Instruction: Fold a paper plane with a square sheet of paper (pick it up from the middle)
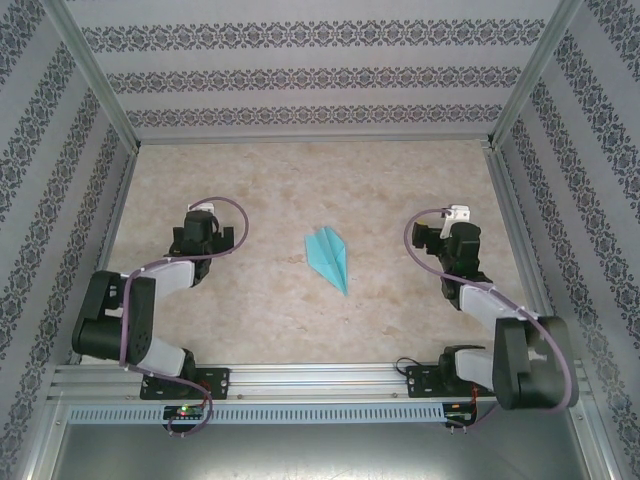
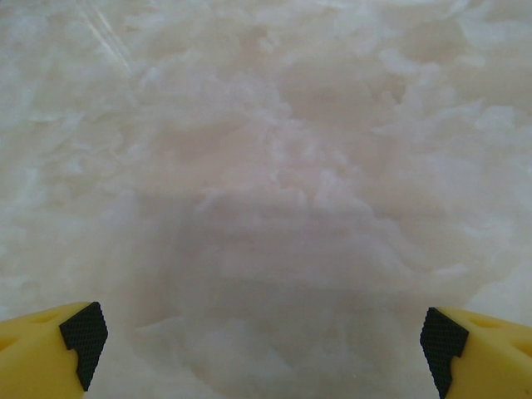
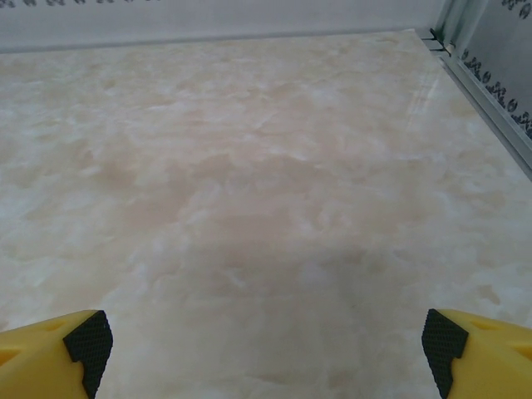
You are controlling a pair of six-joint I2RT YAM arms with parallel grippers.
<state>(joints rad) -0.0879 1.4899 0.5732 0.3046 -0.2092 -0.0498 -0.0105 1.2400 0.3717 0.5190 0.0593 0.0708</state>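
A teal-blue paper plane lies flat on the marble table, its point toward the near right. My left gripper sits well to its left, my right gripper well to its right; neither touches it. In the left wrist view the left gripper stands open, yellow fingertips wide apart over bare tabletop. Through the right wrist camera the right gripper is open too, its fingertips spread with nothing between them. The paper is folded, so no flat square sheet is in view.
Patterned walls with metal frame posts enclose the table on three sides. The right wall's rail runs close beside the right arm. The arm bases are bolted to an aluminium rail at the near edge.
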